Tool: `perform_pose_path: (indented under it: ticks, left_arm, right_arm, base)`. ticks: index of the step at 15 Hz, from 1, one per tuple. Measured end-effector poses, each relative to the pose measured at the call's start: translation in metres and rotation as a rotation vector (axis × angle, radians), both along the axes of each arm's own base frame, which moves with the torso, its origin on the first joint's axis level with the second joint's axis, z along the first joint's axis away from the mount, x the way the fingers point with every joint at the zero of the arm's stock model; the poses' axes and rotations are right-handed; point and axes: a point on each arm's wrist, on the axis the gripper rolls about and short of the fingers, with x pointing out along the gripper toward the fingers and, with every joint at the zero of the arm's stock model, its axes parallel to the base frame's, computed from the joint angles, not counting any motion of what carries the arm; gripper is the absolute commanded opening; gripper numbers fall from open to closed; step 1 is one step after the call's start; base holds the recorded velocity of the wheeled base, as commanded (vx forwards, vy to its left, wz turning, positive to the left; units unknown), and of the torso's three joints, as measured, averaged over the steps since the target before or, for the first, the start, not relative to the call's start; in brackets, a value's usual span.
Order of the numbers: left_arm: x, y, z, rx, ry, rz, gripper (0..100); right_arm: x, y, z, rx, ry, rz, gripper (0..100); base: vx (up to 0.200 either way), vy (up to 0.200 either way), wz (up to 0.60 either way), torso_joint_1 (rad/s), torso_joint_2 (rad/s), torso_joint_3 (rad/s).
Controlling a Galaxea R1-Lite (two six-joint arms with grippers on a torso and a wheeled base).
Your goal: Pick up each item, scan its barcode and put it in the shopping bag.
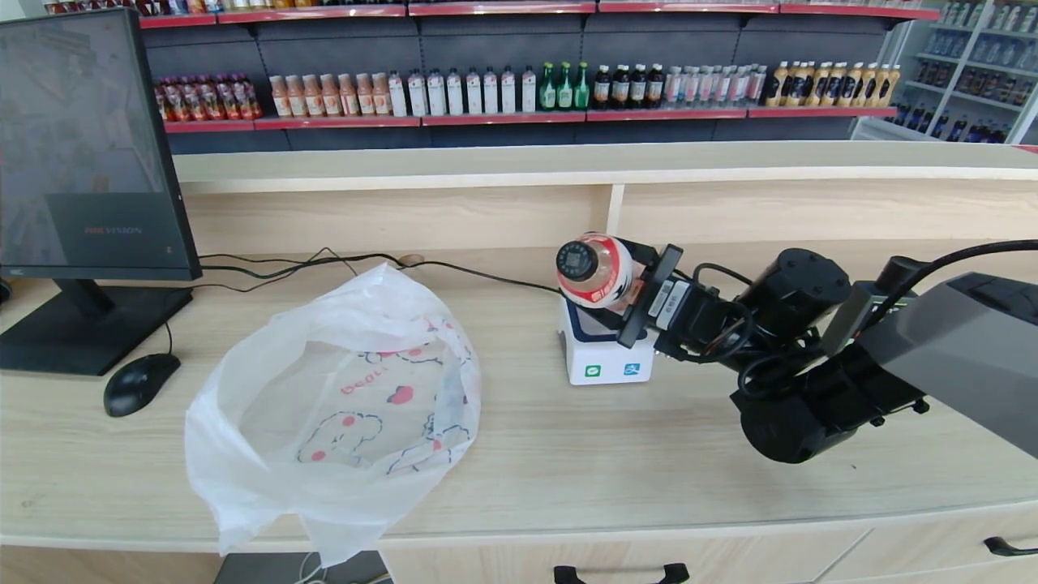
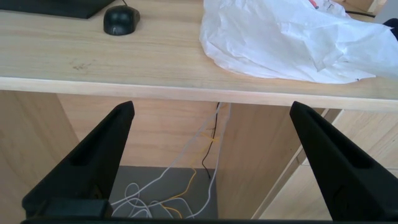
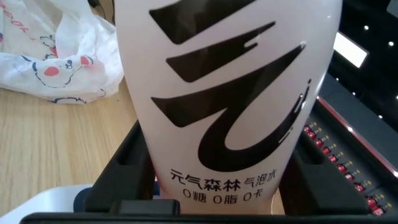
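Pale wood-grain counter carries everything, with a black flat monitor standing at its left end. Next comes the white translucent plastic shopping bag with red cartoon prints, lying slack and open-mouthed on the counter's left half; I can make out nothing inside it. The right gripper has its fingers clamped around a white plastic drink bottle with a red band and bold black lettering, held on its side just above the small white box scanner. The left gripper hangs below the counter's front edge, its fingers spread wide with nothing between them. Scanning looks to be the step in hand, so bagging this bottle is still to come
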Motion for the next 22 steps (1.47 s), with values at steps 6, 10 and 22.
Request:
perform_pose_path:
  ticks: [6,10,22]
  left_arm:
    - [0.0,0.0,0.0,0.0,0.0,0.0,100]
    - [0.0,0.0,0.0,0.0,0.0,0.0,100]
    - [0.0,0.0,0.0,0.0,0.0,0.0,100]
  right_arm:
    - [0.0,-0.001,-0.001,-0.002,0.001,-0.003,0]
    - [0.0,-0.001,-0.001,0.011,0.024,0.002,0]
    - [-0.047,-0.031,0.043,0.322,0.265,-0.209,0]
  base:
    - [0.0,0.0,0.0,0.0,0.0,0.0]
    - [0.0,0.0,0.0,0.0,0.0,0.0]
    - [0.0,0.0,0.0,0.0,0.0,0.0]
